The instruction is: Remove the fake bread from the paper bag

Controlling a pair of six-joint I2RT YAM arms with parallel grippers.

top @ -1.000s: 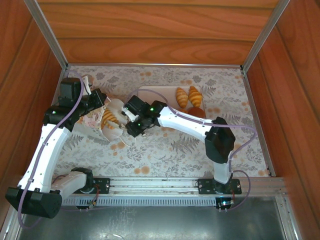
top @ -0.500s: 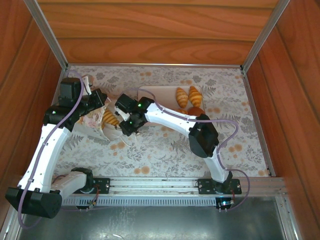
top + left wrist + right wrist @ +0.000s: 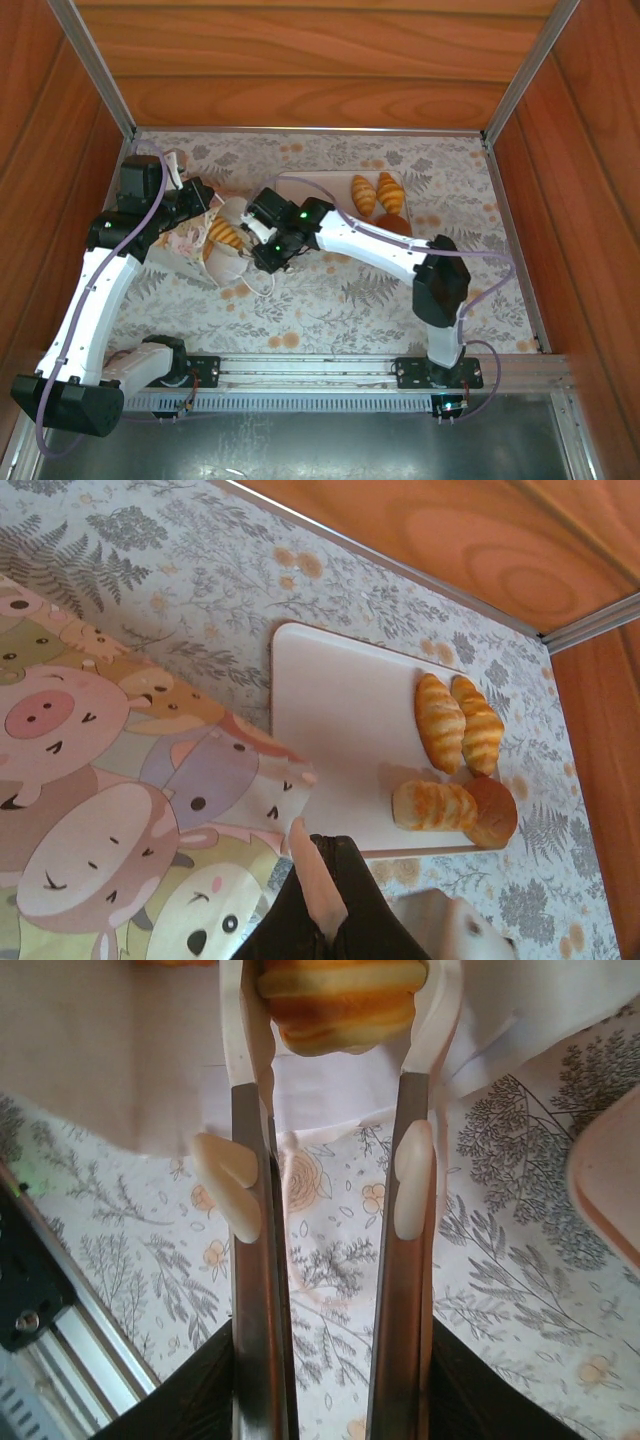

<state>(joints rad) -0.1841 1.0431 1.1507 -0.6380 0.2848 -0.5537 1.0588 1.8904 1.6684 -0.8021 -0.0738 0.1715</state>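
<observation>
The paper bag [image 3: 186,243] lies on its side at the left, mouth facing right, with cartoon animals printed on it [image 3: 120,810]. My left gripper [image 3: 195,206] is shut on the bag's upper edge [image 3: 318,858]. A golden ridged croissant [image 3: 224,235] of the fake bread sits in the bag's mouth. My right gripper [image 3: 246,246] reaches into the mouth and its fingertips [image 3: 242,1020] press both sides of that croissant [image 3: 340,990]. Two croissants [image 3: 363,195], a pale roll [image 3: 433,807] and a brown bun [image 3: 492,812] lie on the pink tray [image 3: 310,186].
The tray [image 3: 340,730] sits just right of the bag, close behind my right wrist, and its corner [image 3: 610,1180] lies beside my right fingers. Wooden walls close in the table at the back and sides. A metal rail [image 3: 330,372] runs along the near edge.
My right gripper pushed left into the bag's mouth, then drew back to the right with its jaws narrower. The croissant shifted slightly toward the opening. My left arm stayed put.
</observation>
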